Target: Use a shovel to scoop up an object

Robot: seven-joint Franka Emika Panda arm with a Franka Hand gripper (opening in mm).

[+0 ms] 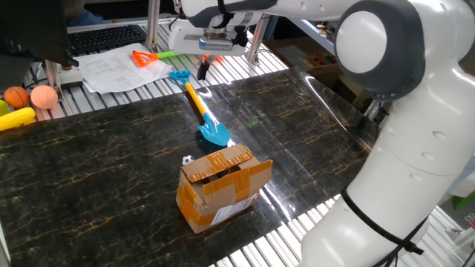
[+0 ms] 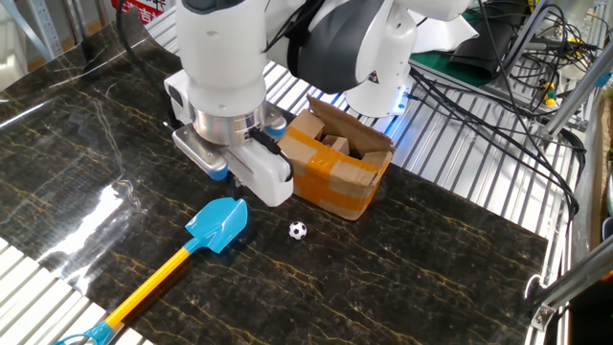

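The shovel lies flat on the dark marble table (image 1: 96,163); its blue blade (image 1: 215,134) points toward the box, its yellow shaft (image 1: 196,100) leads back to the light blue handle end (image 1: 179,75). It also shows in the other fixed view (image 2: 218,225). The tiny black-and-white ball (image 1: 188,159) sits on the table between blade and box, and shows in the other view too (image 2: 298,230). My gripper (image 1: 202,70) hangs above the shovel, clear of it. Its fingers overlap, so the gap does not show. It holds nothing.
An open brown cardboard box (image 1: 223,185) stands beside the ball, also in the other view (image 2: 340,158). An orange shovel with a green handle (image 1: 152,56) lies on papers at the back. Two orange balls (image 1: 30,96) and a yellow object (image 1: 16,119) are at far left.
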